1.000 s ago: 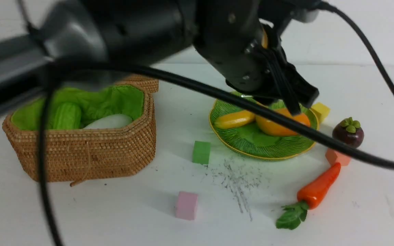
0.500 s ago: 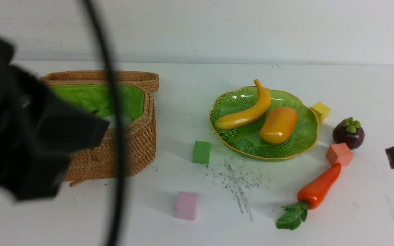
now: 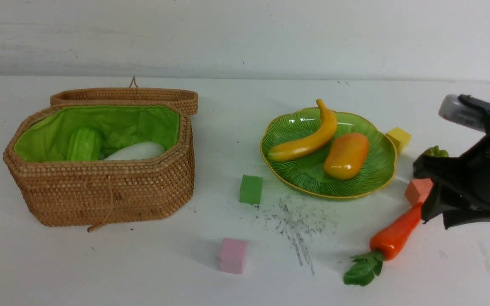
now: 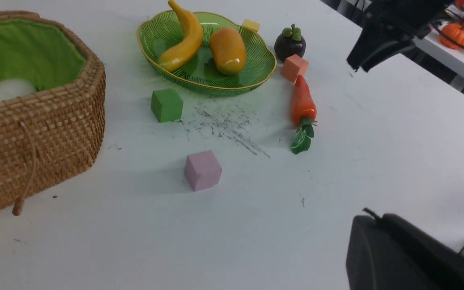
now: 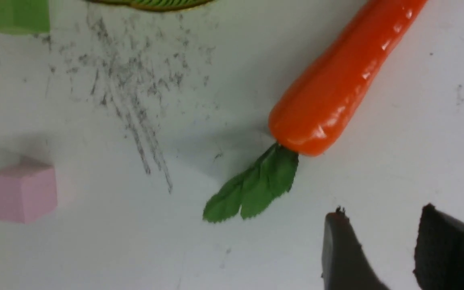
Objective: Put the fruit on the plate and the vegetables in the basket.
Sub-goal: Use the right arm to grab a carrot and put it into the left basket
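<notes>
Sorting looks nearly done. The banana (image 3: 309,140) and mango (image 3: 346,155) lie on the green leaf-shaped plate (image 3: 372,178) at centre right of the front view. The cucumber (image 3: 84,144) and white radish (image 3: 136,151) sit inside the open wicker basket (image 3: 100,195) at left.

Two pieces wait on the table at lower right. The carrot (image 3: 396,233) lies slantwise, leaves toward the camera. The mangosteen (image 4: 290,42) sits just off the plate's right rim, mostly hidden in the front view behind the right gripper (image 5: 383,229). That gripper hangs over this corner, fingers spread, nothing between them. The left gripper (image 4: 393,249), only partly seen at the lower right of its wrist view, is pressed together, well away from the work.

The hazard is crowding. A salmon cube (image 3: 417,191) sits between the mangosteen and the carrot's tip, just beside both. A descent slightly off line could shove the cube, skew the carrot or send the round mangosteen rolling. The carrot's glossy, tapered body may also slide out of a pinch taken near its thin end.
</notes>
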{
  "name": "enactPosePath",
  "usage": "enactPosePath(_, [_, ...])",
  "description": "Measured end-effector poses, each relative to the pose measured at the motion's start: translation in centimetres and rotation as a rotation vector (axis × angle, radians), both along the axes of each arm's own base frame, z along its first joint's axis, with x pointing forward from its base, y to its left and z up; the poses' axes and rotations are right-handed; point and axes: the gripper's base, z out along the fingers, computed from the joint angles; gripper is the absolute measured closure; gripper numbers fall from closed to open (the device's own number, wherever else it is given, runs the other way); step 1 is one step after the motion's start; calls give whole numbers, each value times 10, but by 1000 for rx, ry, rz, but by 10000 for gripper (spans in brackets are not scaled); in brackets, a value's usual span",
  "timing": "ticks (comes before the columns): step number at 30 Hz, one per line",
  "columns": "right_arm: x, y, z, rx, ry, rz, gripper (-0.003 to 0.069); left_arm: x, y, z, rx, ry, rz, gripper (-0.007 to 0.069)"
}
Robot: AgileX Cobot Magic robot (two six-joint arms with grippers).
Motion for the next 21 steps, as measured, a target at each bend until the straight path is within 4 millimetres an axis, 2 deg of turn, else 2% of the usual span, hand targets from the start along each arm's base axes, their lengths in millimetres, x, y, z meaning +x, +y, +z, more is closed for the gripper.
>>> enactPosePath(3, [14,1,-22,10,58,-89,286,-3,3,-7,19,-8,-5,638])
enactPosePath(4, [15,1,-24,12,64,-99,280,-3,3,-7,22,-8,-5,638])
enactPosePath(6, [23,2,-41,19,109,-151,186,-3,3,-10,42,-17,-11,638])
enactPosePath(9, [35,3,-63,17,136,-181,95,-2,3,-12,74,-41,-23,638])
enactPosePath(10, [36,3,-65,17,134,-184,90,-2,3,-12,79,-42,-25,638])
enactPosePath(11, [41,3,-77,18,147,-194,56,-2,3,-13,89,-46,-28,638])
enactPosePath(16, [48,6,-96,39,173,-220,61,-2,2,-14,98,-44,-32,638])
enactPosePath(21, [49,6,-101,39,194,-222,179,-3,3,-14,96,-43,-33,638])
